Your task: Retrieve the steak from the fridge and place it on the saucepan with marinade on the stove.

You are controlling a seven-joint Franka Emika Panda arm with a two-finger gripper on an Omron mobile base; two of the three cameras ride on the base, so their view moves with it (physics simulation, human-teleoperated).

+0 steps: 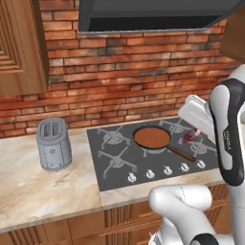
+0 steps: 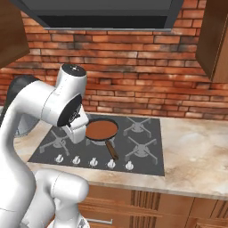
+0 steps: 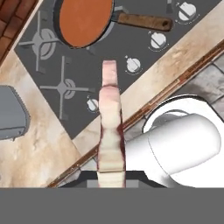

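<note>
While the arm reaches over the stove (image 1: 119, 158), the gripper (image 1: 191, 137) is clamped on the steak (image 3: 110, 131), which shows in the hand view edge-on as a pale pink strip with dark red margins, running up from between the finger tips. In the left base view the meat appears as a small dark red patch under the hand, above the right side of the cooktop and just beside the saucepan's handle. The saucepan (image 1: 154, 139) sits on the middle burner grate, its long brown handle pointing toward the row of white knobs (image 1: 167, 171); the marinade (image 1: 152, 137) lies flat and reddish-brown inside it. The steak is not in contact with the pan. A grey toaster (image 1: 53, 143) stands on the marble counter (image 1: 43, 191) to the left of the stove. A red brick wall (image 1: 129, 81) backs the counter, with a dark range hood (image 1: 153, 14) overhead and wooden cabinets (image 1: 19, 43) at the sides.
</note>
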